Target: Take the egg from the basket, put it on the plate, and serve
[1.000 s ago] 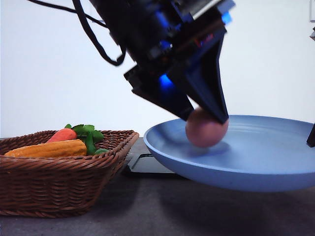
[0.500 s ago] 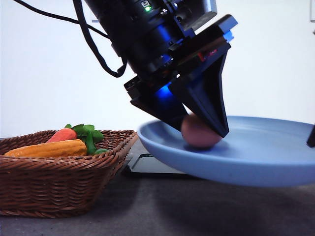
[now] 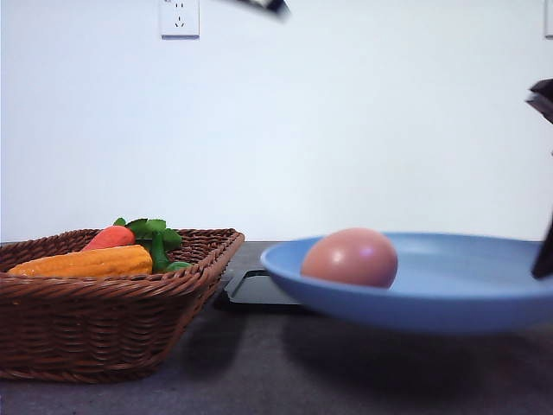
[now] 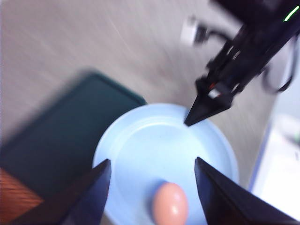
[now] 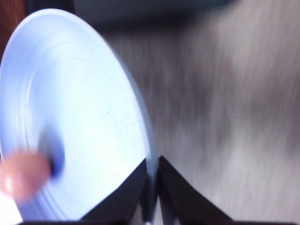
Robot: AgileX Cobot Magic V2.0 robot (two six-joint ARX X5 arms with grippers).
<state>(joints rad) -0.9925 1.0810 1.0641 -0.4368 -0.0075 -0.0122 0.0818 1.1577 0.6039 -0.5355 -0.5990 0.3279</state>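
L gripper [image 4: 150, 187] has let go and lifted off, fingers apart; egg [image 3: 349, 258] now rests in plate [image 3: 449, 294]. R gripper [image 5: 152, 187] clamps plate rim; serve next.

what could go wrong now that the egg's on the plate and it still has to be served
The small pinkish-brown egg lies loose near one side of the round light blue plate, not at its centre, so a tilt could roll it over the low rim. The right gripper pinches only the plate's edge, so the plate may sag or slip while carried.
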